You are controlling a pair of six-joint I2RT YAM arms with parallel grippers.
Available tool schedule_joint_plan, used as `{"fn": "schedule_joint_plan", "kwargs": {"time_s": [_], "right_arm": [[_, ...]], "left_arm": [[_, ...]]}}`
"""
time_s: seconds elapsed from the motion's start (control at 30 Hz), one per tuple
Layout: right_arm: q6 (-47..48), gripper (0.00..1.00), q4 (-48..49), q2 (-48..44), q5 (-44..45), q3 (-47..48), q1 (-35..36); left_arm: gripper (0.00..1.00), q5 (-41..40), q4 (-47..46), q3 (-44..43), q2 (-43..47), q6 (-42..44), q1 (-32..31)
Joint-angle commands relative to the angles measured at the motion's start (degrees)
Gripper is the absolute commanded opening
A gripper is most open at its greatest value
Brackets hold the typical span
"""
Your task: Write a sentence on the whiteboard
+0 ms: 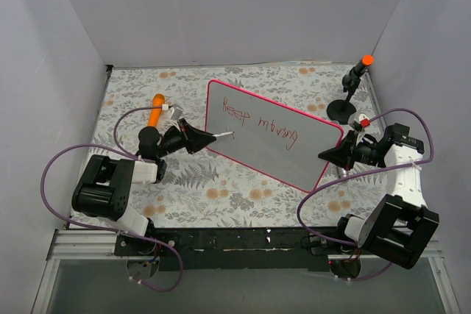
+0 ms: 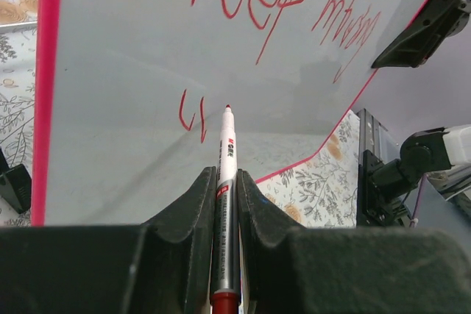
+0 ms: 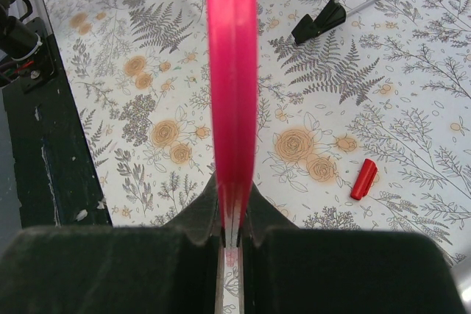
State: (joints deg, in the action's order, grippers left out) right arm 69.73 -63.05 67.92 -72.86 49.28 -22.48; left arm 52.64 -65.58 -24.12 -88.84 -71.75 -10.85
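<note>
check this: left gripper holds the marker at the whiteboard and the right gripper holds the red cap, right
No: the right wrist view shows the right gripper shut on the edge of the whiteboard, while the red cap lies on the table. The left gripper does hold the marker at the whiteboard.

Top: high, looking down. Wrists: close. All share whiteboard (image 1: 272, 154), right apparently edge-on.

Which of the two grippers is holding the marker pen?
The left gripper, its marker tip at the whiteboard; the right gripper clamps that board's edge instead.
</note>
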Motion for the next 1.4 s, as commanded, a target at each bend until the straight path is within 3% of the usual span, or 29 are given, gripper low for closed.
{"fn": "schedule_joint_plan", "kwargs": {"time_s": [0.0,1.0,1.37], "right_arm": [[2.42,0.01,-0.24,-0.77,1.93,0.29,0.24],[2.33,0.01,-0.06,-0.77,2.11,0.21,0.24],[2.95,0.01,-0.59,-0.95,2.11,0.21,0.24]], "left_arm": [[0.00,0.88,-4.64,-0.84,1.74,-2.70,-0.13],[0.00,-2.28,2.12,-1.46,-3.27,2.22,-1.01],[0.00,-4.56,9.07,-0.84,-2.92,6.00,-1.28]]}}
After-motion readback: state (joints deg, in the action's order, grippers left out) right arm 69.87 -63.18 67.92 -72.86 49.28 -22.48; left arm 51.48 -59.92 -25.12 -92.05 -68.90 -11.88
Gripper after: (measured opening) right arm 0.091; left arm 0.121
